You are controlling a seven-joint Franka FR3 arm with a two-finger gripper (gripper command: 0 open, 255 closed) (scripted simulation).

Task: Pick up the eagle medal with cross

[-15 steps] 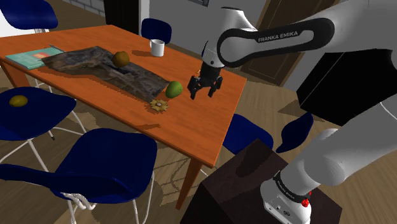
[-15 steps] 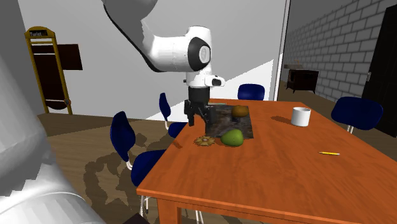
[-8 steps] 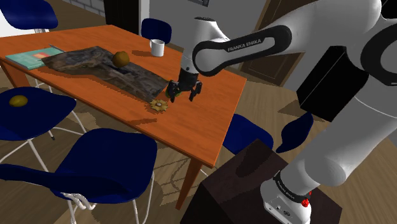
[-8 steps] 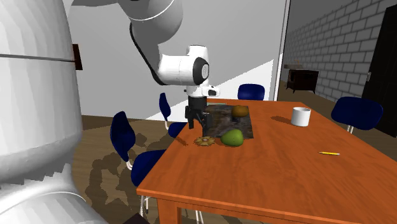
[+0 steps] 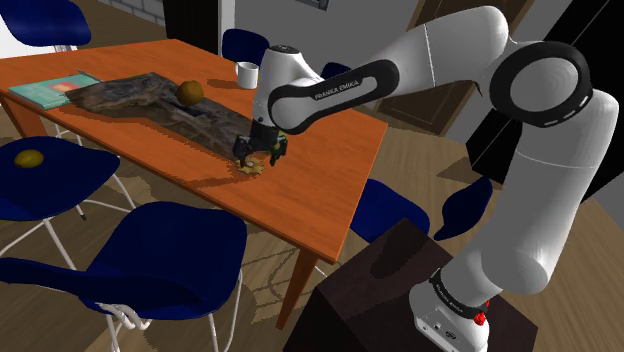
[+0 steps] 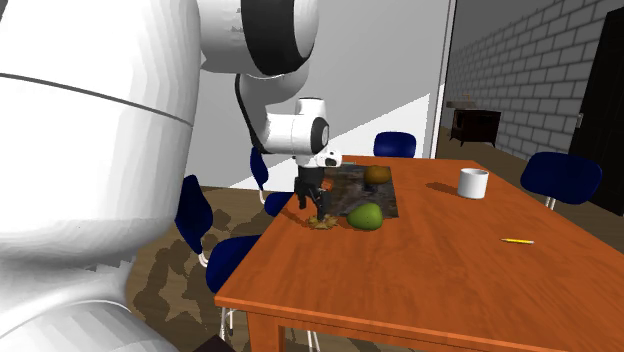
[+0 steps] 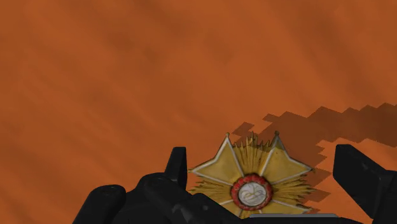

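The medal [image 7: 251,181] is a gold star-shaped cross with a red-ringed white centre. It lies flat on the orange-brown table [image 5: 320,180], near the table's edge [image 6: 322,224]. My black gripper [image 7: 262,159] is lowered right over it and open. One finger [image 7: 177,167] stands on each side of the medal, neither clasping it. In the shoulder view the gripper [image 5: 258,155] hangs just above the medal [image 5: 251,168] and covers part of it. In the second exterior view the gripper [image 6: 313,208] points down at the same spot.
A green fruit [image 6: 365,215] lies close beside the medal, just off the end of a dark mat [image 5: 150,100]. A brown fruit [image 5: 190,91], a white mug [image 5: 247,74], a teal book [image 5: 52,89] and a yellow pencil [image 6: 517,241] are farther off. Blue chairs [image 5: 170,260] ring the table.
The arm has swung toward the shoulder view's left and come down, from beside the green fruit to over the medal. The fingers have stayed apart.
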